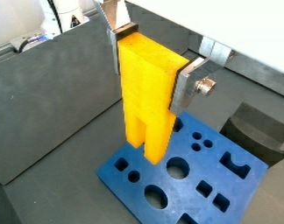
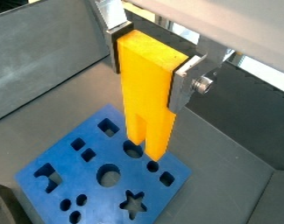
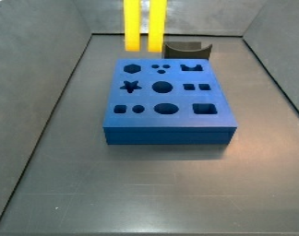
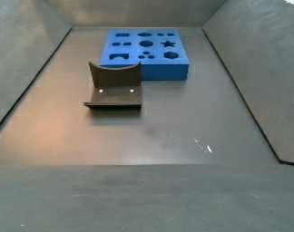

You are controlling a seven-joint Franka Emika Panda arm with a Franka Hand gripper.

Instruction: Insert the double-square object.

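Yellow twin-bar double-square object (image 1: 148,92), upright, slit downward, between gripper (image 1: 154,61) fingers (image 1: 186,86).

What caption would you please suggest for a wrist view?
Tool holds the yellow piece upright above the blue block.

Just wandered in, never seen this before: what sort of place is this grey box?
Probably a robot test cell: bare grey walls, a blue block with shaped holes, and a gripper shut on a tall yellow two-bar plastic piece above it.
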